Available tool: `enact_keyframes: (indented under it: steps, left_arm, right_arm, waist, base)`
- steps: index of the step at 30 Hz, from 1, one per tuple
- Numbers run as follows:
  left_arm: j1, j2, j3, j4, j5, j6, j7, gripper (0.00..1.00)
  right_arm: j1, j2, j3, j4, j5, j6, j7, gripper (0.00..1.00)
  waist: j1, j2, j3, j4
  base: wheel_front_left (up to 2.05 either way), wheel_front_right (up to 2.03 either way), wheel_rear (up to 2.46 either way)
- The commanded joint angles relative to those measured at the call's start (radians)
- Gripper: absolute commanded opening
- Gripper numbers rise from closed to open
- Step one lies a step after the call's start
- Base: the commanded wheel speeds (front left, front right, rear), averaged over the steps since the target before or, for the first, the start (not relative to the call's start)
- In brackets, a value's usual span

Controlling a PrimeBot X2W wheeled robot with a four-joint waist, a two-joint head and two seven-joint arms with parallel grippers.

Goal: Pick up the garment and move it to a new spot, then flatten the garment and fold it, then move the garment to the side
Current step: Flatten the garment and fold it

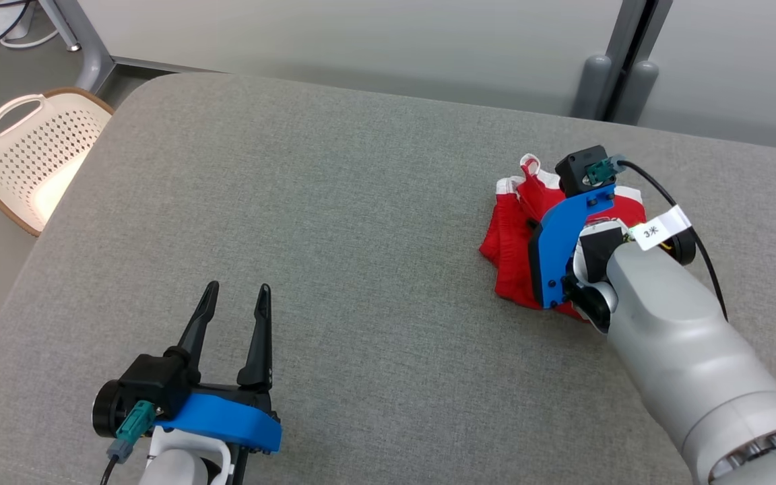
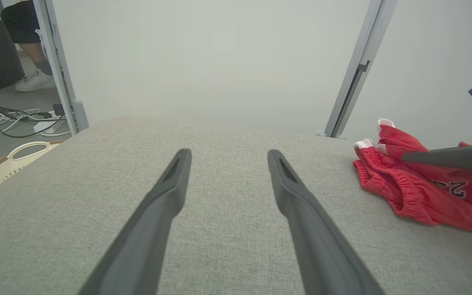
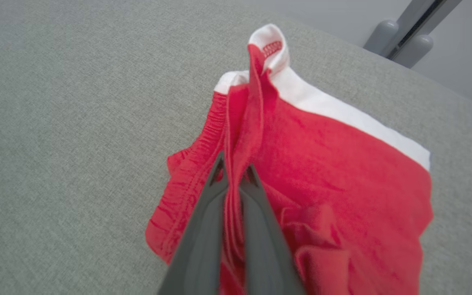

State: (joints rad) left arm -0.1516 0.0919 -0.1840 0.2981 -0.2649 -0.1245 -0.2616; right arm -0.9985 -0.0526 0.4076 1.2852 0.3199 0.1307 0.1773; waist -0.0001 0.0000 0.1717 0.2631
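The garment is a bunched pair of red shorts with white trim, lying on the right of the grey cushioned surface. My right gripper is shut on a raised fold of the red cloth; the fold runs up between its fingers. In the head view the right wrist sits over the garment and hides its middle. In the left wrist view the garment lies at the right, with black lettering on it. My left gripper stands open near the front left, fingers apart over bare fabric, far from the garment.
A cream perforated basket with a brown rim stands on the floor off the left edge. Pale panels with grey posts rise behind the surface. Cables and a person's foot are on the floor at far left.
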Motion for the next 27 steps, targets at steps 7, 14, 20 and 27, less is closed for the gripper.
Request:
enact_keyframes:
  steps: [7,14,20,27]
  left_arm:
    - [0.007,0.007,0.018,0.003,-0.009,-0.007,-0.004,1.00]
    - [0.024,0.010,0.039,-0.007,-0.008,0.001,-0.004,1.00]
    - [0.032,0.010,0.038,-0.013,-0.003,0.001,-0.004,1.00]
    - [0.017,0.006,0.023,-0.016,0.000,-0.001,-0.004,1.00]
  right_arm:
    - [0.113,0.002,0.073,-0.253,0.196,0.000,0.045,1.00]
    - [0.130,-0.010,0.032,-0.400,0.204,0.000,-0.022,1.00]
    - [0.178,-0.096,-0.106,-0.419,0.089,0.000,-0.026,1.00]
    - [0.255,-0.176,-0.230,-0.407,-0.074,0.000,-0.012,1.00]
  waist:
    - [0.0001,0.0000,-0.016,-0.010]
    - [0.0001,0.0000,-0.036,-0.051]
    - [0.0001,0.0000,-0.047,-0.070]
    - [0.0001,0.0000,-0.035,-0.067]
  base:
    - [0.00,0.00,0.00]
    - [0.00,0.00,0.00]
    - [0.00,0.00,0.00]
    - [0.00,0.00,0.00]
